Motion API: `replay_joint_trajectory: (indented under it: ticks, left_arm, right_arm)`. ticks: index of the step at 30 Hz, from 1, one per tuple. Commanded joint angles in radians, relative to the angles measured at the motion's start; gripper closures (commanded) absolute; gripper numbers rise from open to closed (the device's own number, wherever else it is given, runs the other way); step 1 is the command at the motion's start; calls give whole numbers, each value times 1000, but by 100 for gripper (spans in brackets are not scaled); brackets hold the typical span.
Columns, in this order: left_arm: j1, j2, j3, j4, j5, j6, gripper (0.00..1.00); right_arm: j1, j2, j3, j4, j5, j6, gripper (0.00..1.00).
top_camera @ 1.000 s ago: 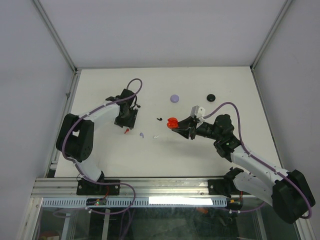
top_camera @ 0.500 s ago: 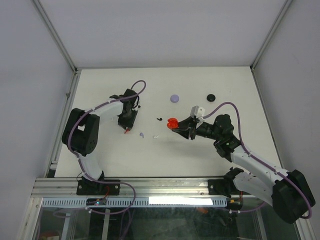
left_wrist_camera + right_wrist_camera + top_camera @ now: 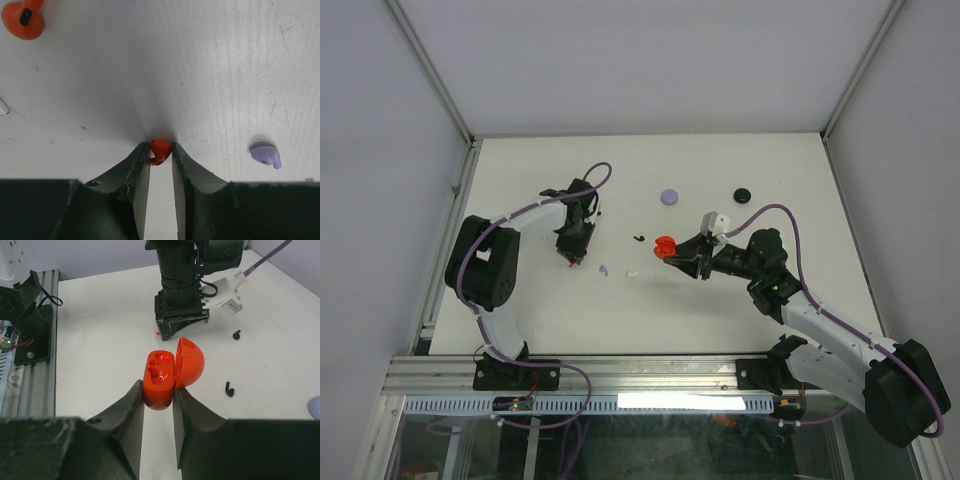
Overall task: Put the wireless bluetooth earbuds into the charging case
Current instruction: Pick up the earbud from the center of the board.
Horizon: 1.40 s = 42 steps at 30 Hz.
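Where grey walls (image 3: 640, 60) enclose it, white tabletop (image 3: 650, 310) shows scuffs (image 3: 272, 107), lilac earbud (image 3: 265, 154).

Bright, diffuse light; soft shadow rnd red earbud (image 3: 160, 151); pics sharp.

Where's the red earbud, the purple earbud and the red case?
red earbud (image 3: 160, 151): left wrist view, its rounded body.
purple earbud (image 3: 264, 154): left wrist view, its middle.
red case (image 3: 159, 392): right wrist view, front of bottom half.
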<state>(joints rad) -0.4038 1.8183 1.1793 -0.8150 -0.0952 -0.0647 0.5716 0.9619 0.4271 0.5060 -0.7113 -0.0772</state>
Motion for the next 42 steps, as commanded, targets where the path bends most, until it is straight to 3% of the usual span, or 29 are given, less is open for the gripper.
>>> replay_joint_trajectory:
  ticks: [1,10,20,31,42]
  left_arm:
    - [7,29,31,6,31,10,77]
    - [8,-5,17,25,59,-16,87]
    - [8,-213,-19,148,95,-146,90]
    - [-11,-512,-90,370,212,-338,90]
    - [-85,-728,-197,641,184,-556,95]
  right_arm:
    - [4,-18,14,29,-8,-8,100]
    - [5,-19,15,28,-3,-13,100]
    - [18,5,27,96,14,3,100]
    - [52,62,36,287,128,-12,100]
    - [97,153,3,564,312,-45,100]
